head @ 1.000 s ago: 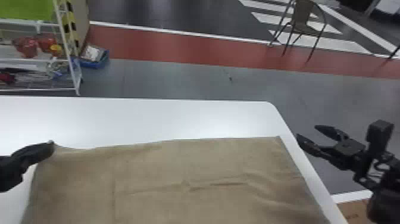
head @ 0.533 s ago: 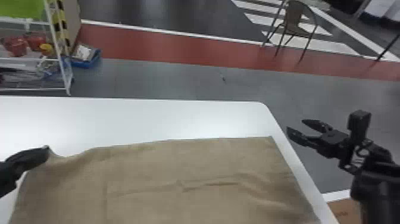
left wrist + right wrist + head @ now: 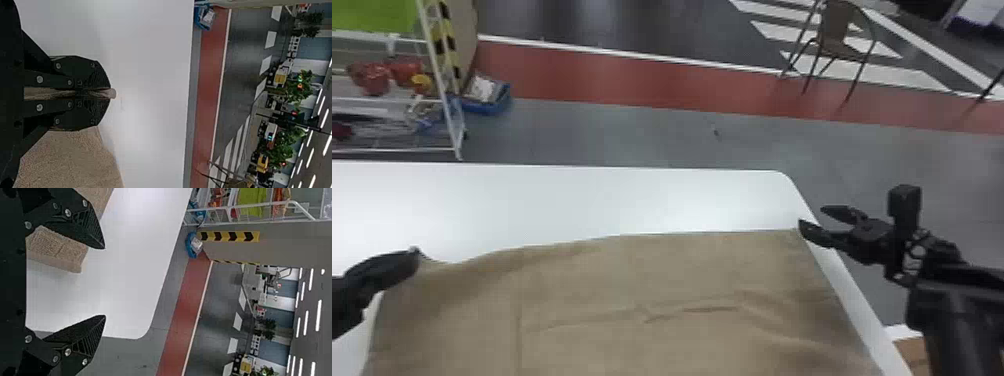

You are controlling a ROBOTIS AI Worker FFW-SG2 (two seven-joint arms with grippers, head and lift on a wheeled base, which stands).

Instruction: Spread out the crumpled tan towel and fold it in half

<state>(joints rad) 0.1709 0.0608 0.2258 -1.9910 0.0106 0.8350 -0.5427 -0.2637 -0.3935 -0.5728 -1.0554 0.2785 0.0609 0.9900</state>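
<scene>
"What's cut off for you?"

"In your head view, the bottom edge crops the tan towel, which lies spread over the desk with creases across its middle. The left edge crops your left arm and the wire rack."

"And the containers?"

"Past the desk, you have a blue bin on the floor beside the rack, with something whitish in it that's hard to make out. The rack's shelves carry red items and a small yellow one, too blurred for you to name."

"How do your grippers stand?"

"Your left tool is clamped on a corner of the towel; your left wrist view has a bit of cloth poking out between its fingertips. Your right tool has its fingers wide apart, close by the towel's far right corner. You can't tell whether it touches the cloth."
</scene>
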